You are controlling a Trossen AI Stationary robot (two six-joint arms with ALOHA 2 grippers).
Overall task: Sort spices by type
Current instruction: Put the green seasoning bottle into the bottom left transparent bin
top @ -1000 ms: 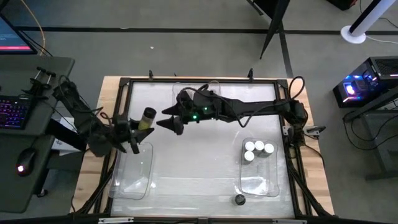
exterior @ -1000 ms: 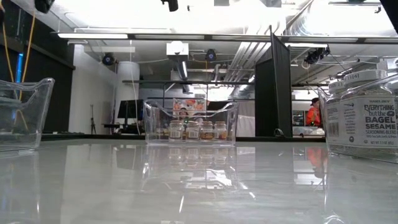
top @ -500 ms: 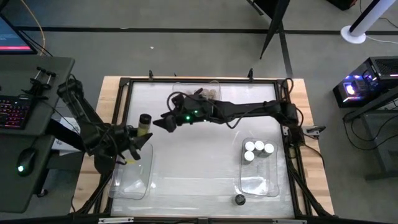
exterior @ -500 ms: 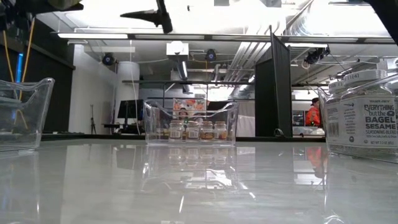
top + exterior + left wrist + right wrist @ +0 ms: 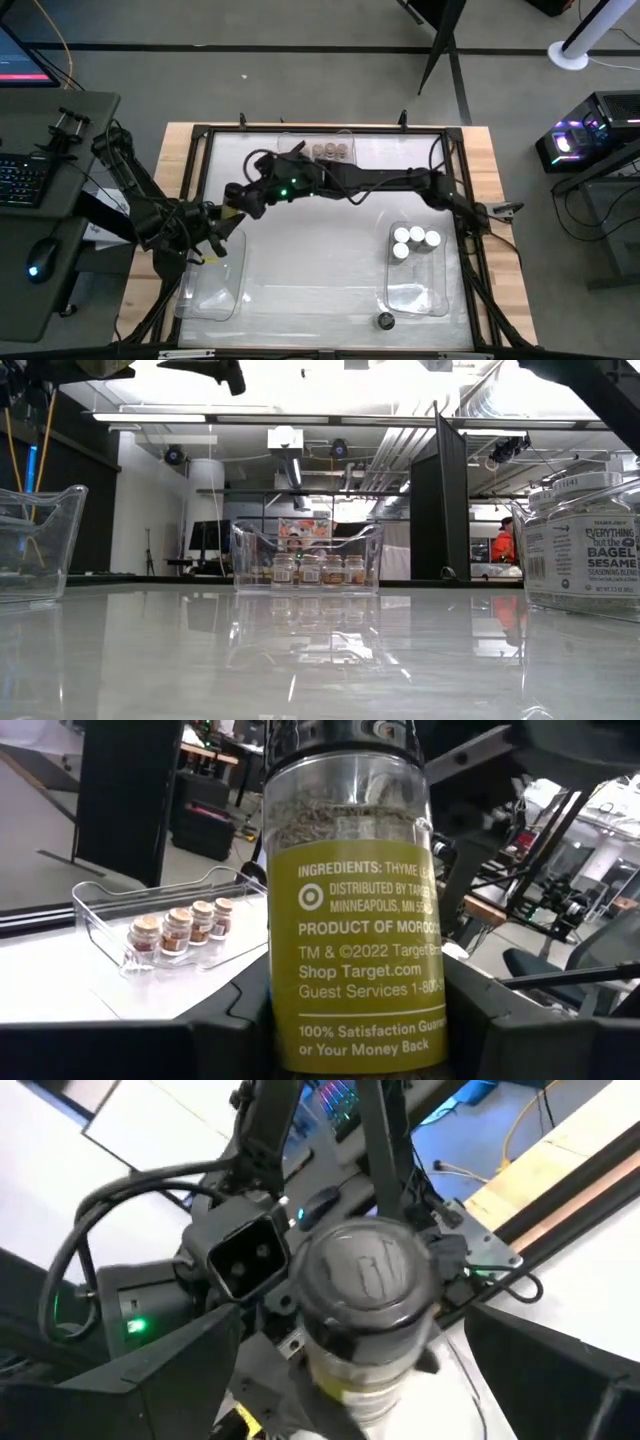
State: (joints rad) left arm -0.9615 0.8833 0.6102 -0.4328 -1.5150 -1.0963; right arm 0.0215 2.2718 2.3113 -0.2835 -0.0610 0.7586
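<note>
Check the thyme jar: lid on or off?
On. The thyme jar carries its dark lid, held in the left claw.

place: probably robotics lab | cues: exposed ceiling ducts [image 5: 400, 445], lit computer tower [image 5: 590, 135], keyboard [image 5: 22, 180]

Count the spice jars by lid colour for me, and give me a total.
White-lid jars: 4
Tan-lid jars: 4
Black-lid jars: 2
Total: 10
</note>
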